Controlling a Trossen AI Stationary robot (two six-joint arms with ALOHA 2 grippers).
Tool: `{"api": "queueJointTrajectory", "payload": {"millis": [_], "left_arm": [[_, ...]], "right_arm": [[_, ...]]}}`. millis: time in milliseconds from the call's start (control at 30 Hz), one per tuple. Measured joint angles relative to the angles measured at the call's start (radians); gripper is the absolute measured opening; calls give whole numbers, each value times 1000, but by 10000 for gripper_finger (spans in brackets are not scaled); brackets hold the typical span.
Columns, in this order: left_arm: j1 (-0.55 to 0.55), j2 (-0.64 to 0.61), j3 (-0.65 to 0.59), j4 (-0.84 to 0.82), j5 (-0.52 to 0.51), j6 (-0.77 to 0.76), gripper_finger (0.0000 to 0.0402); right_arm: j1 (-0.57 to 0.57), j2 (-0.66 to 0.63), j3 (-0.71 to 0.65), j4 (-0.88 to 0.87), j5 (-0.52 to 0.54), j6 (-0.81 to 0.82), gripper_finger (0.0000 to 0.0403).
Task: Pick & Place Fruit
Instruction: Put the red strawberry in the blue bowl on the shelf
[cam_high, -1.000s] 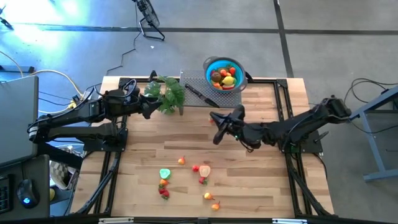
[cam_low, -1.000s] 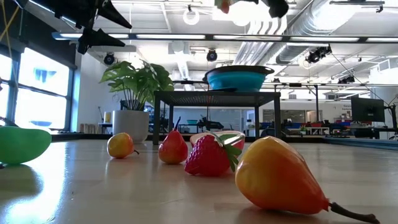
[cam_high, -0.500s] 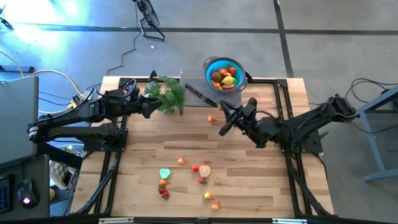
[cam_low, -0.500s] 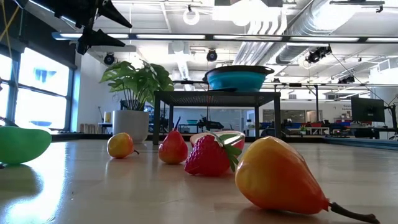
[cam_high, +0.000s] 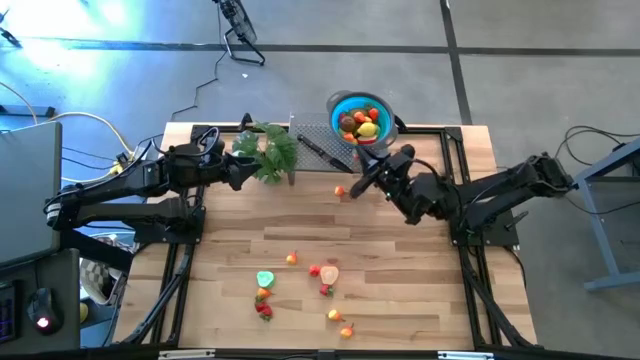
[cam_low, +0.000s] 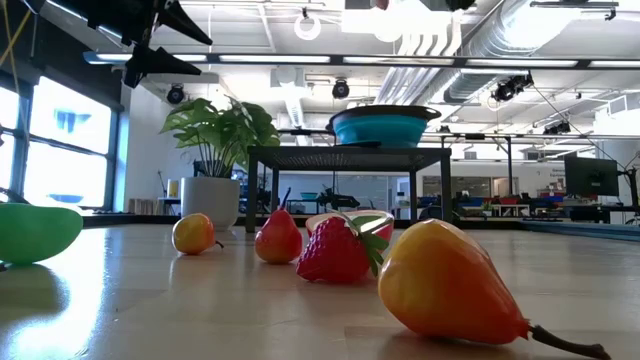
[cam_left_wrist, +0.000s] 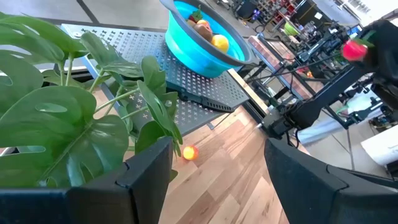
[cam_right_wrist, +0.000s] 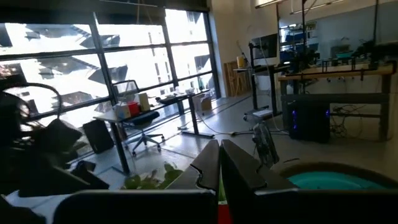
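Several fruits in the front: about eight small toy pieces (cam_high: 314, 270) lie loose on the wooden table (cam_high: 420, 290) toward its near edge, untouched, well apart from both grippers. In the low view an orange-yellow pear shape (cam_low: 450, 285) lies nearest, with a strawberry (cam_low: 335, 252) just behind it.
Stray piece: one small orange fruit (cam_high: 340, 191) sits alone on the table farther back, just beside the right gripper and in front of the black perforated stand (cam_left_wrist: 186, 93).
Right gripper: the right gripper (cam_high: 365, 172) hangs above the table, short of the stand, clenched on a small red fruit (cam_left_wrist: 354, 50), which shows only as a red sliver between its fingers in the right wrist view.
Left gripper: the left gripper (cam_high: 240, 170) waits beside the leafy plant (cam_high: 270, 150), fingers apart, nothing in them.
Blue bowl: the blue bowl (cam_high: 335, 105) stands on the stand at the far edge, already holding several fruits, a short way beyond the right gripper.
Step in hand: carrying, as I judge it; the red fruit is lifted but not yet over the bowl.
Next move: bring the red fruit on above the bowl's rim, then release. It must go high enough to clear the rim and stay off the knife (cam_high: 320, 152) on the stand.
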Motion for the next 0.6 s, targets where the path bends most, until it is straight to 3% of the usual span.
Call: {"api": "queueJointTrajectory", "payload": {"millis": [367,600], "left_arm": [[0,0,0,0,-16,0,248],[0,0,0,0,-46,1,248]], "right_arm": [[-208,0,0,-68,-60,-7,3],[-355,1,0,-320,-140,169,3]]}}
